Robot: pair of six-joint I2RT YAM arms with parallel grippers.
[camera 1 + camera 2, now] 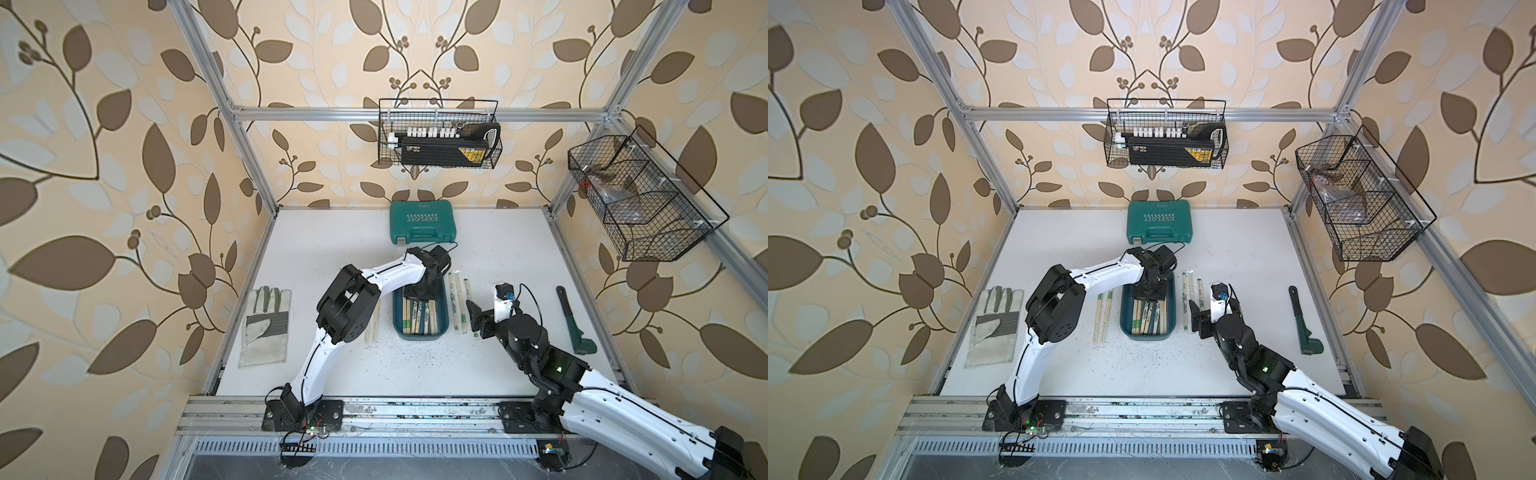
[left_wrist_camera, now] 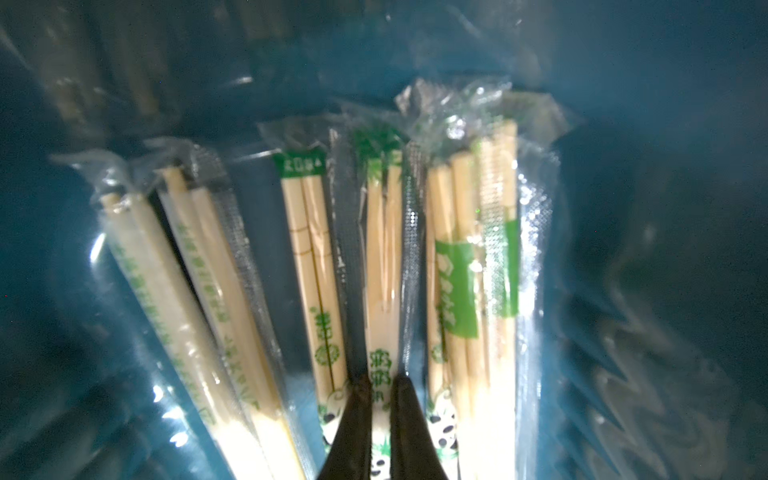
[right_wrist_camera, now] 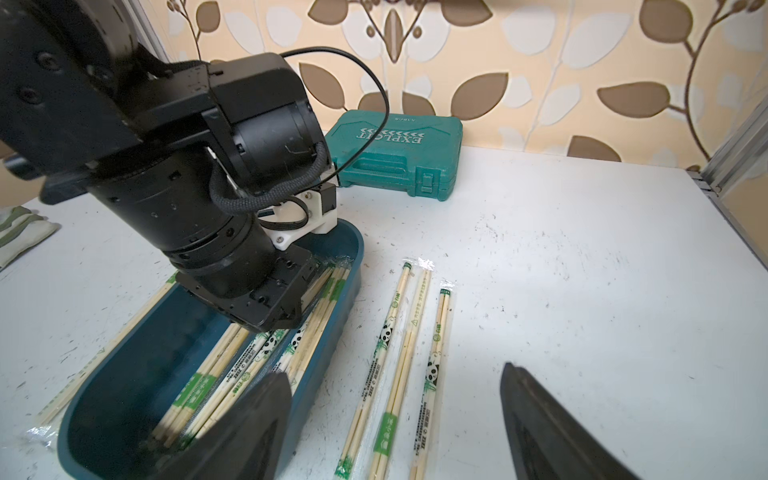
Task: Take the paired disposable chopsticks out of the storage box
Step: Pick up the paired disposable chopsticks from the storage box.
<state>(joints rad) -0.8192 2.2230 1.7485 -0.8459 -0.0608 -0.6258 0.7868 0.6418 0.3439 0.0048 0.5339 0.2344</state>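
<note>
we see the paired disposable chopsticks (image 1: pixel 419 318) mostly lying lengthwise inside the storage box (image 1: pixel 420 336), w/ three more pairs (image 3: pixel 399 353) on the table (image 3: pixel 582 270) just beside the box on the robot's right side and a couple (image 1: pixel 372 324) just beside it on the left side. the left gripper (image 2: pixel 382 415) is down in the far end of the box. its fingers (image 2: pixel 357 415) are drawn narrow around one wrapped pair, pinched from both sides at its panda print. the right gripper (image 3: pixel 392 374) hangs just beside the box on the right, jaws spread wide, nothing between them. handling, as we judge it: each pair is v. light and fairly stiff along its length, but thin, so it could bow or snap if levered vs. the box wall. the clear wrapper looks slick and crinkly, so a pinch on film alone may slide. best hold is across the wood itself, approx. mid length; a hold nearer one end prob. lets the long end tip and drag the neighbours that overlap it. writing: wrappers carry green chinese characters, a bamboo-leaf motif, pandas and a green band w/ pale characters, too blurred for us to read. beyond the far end of the box the green tool case (image 3: pixel 395 153) reads "exploit" in white, w/ a row of chevrons along one long side of the word.
</note>
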